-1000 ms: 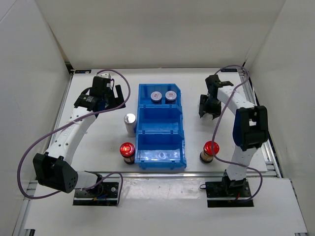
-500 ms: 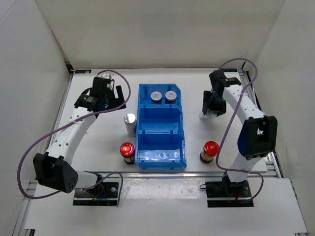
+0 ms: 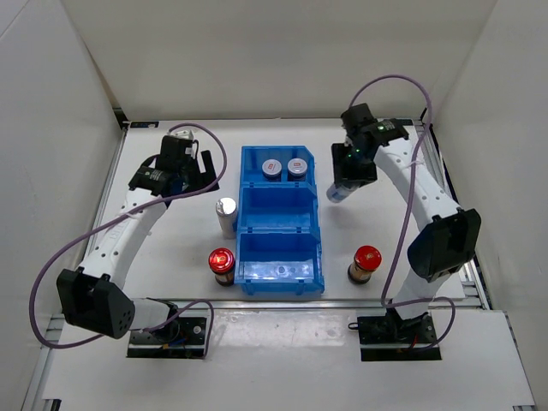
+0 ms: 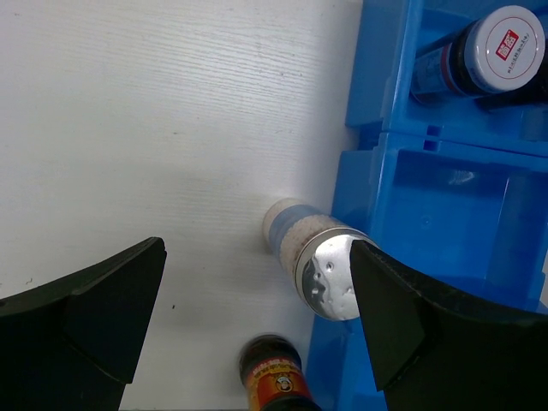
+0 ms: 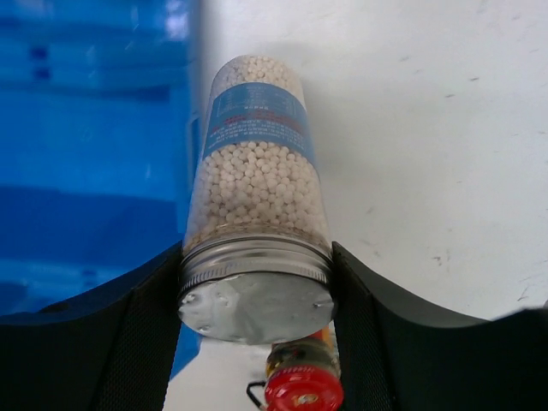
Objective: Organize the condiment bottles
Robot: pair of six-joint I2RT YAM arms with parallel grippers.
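- Two black fingers (image 5: pixel 141 342) of the right gripper (image 5: pixel 257 295) pinch a white-blue silver-capped bottle (image 5: pixel 257 171) just below its cap, and we see pale pellets through its wall.
- From above, we place that held bottle just beside the right wall of the blue three-compartment bin (image 3: pixel 280 231), at about 2 o'clock from the middle compartment.
- Well apart from it, the left gripper (image 4: pixel 257 253) has its fingers spread wide and holds nothing, at about 10 o'clock from the bin.
- Below the left wrist camera we see the second silver-capped bottle (image 3: pixel 226 214), upright on the white table (image 3: pixel 171 240) at 9 o'clock of the middle compartment, just beside the bin wall.
- Both grey-lidded bottles (image 3: pixel 272 168) stand side by side in the far compartment, at 12 o'clock.
- One red-capped bottle (image 3: pixel 221 264) stands at 9 o'clock of the near compartment.
- We find the other red-capped bottle (image 3: pixel 366 261) at 3 o'clock of that compartment, on the table.
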